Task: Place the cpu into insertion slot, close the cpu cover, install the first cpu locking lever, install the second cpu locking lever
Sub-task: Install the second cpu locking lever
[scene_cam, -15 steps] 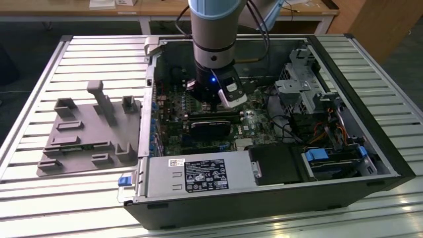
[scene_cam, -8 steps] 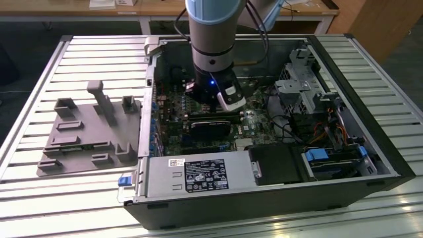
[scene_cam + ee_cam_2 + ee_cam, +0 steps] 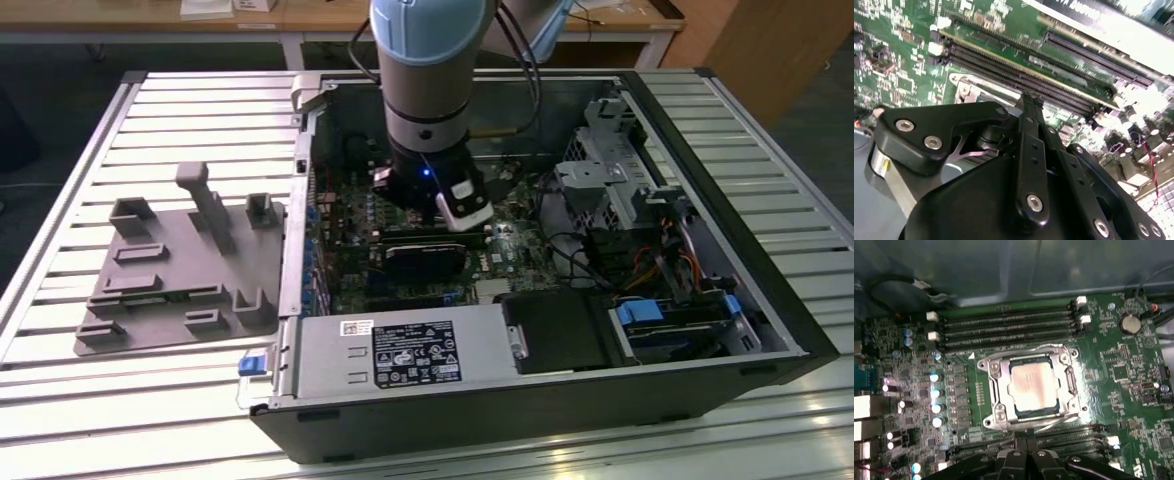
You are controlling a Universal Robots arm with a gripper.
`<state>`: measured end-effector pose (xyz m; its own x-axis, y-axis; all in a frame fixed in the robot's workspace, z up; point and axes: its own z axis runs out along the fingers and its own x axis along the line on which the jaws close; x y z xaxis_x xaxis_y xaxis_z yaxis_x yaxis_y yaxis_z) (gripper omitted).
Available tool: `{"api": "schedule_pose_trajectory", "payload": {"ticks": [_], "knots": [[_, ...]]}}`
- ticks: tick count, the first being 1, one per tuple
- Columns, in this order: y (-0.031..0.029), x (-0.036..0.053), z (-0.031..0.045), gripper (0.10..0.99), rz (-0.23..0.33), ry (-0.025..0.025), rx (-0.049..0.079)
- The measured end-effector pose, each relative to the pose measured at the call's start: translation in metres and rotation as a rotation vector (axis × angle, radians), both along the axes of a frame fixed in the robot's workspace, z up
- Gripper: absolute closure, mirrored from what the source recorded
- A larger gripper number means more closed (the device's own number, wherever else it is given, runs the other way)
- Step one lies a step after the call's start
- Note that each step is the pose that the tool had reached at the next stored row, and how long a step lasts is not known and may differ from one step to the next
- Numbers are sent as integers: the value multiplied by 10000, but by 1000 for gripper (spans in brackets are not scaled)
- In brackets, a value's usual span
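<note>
While the open computer case (image 3: 534, 330) lies on a slatted metal worktop (image 3: 160, 390) with a wooden desk behind, the cpu (image 3: 1031, 385) sits in the insertion slot (image 3: 1013, 390) under the closed cpu cover (image 3: 996, 390), just beyond the jaws. The gripper (image 3: 1026, 452) has its jaws pressed together, empty, and the arm (image 3: 424, 80) stands upright over the motherboard (image 3: 1124, 385).

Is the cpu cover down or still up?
Down. In the first wrist view the cpu cover lies flat around the socket, and the cpu shows through its window. Whether the levers are latched cannot be told.
</note>
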<state>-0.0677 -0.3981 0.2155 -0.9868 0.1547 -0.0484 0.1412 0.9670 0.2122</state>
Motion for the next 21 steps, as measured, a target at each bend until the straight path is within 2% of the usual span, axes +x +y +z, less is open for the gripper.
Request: {"api": "schedule_pose_trajectory", "payload": {"ticks": [2, 8, 16, 21], "knots": [[-7, -13, -4, 980, 0, -22, 142], [-49, -57, -17, 980, 2, -79, 300], [-72, -126, -69, 980, 2, -192, 635], [-79, -177, -99, 980, 2, -248, 916]]}}
